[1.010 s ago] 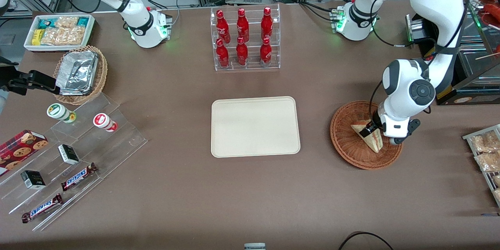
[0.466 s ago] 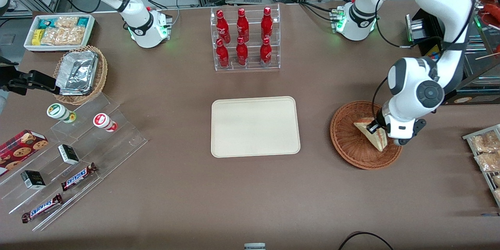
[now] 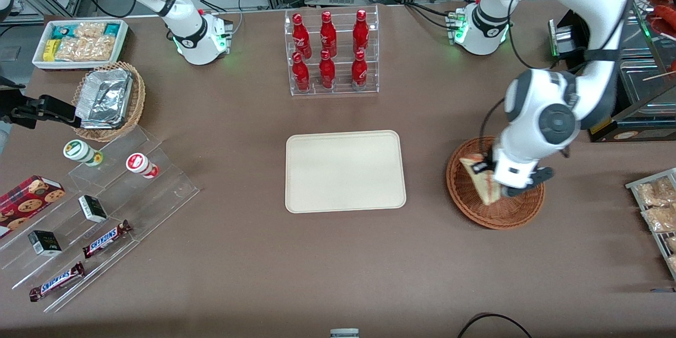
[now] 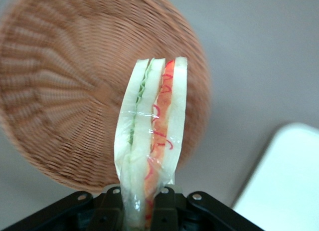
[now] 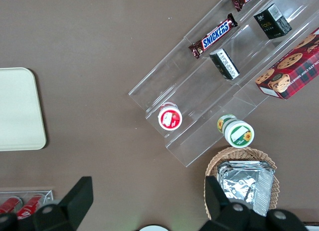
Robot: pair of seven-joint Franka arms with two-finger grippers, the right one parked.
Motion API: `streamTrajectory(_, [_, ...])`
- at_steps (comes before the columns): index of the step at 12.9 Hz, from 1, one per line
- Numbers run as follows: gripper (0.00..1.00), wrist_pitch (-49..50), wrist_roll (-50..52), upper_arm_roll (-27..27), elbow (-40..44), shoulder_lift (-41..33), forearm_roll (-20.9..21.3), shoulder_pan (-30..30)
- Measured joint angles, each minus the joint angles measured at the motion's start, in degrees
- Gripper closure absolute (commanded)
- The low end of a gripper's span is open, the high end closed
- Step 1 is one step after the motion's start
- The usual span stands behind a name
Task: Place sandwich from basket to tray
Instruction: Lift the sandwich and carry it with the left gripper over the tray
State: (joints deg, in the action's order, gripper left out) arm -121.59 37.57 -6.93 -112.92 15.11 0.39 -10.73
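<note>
Flat cream-beige rectangular plastic tray at table centre, bare. Round reddish-brown woven wicker basket toward working arm's end. Left arm's gripper above basket, clamped on triangular white-bread sandwich; red and green filling visible, wedge lifted clear of wicker.

The basket comes out motion-blurred in the wrist view, its rim cut off at the edge. The gripper pinching the sandwich is cropped, and only a corner of the tray shows.
</note>
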Motion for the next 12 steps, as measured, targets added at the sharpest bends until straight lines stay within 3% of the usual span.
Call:
streamTrajectory(5, [1.0,-0.1,0.9,-0.3,7.0,5.9,-0.2,-12.1])
streamTrajectory(12, [1.0,0.1,14.6,-0.3,23.8,21.1,-0.2,-25.0])
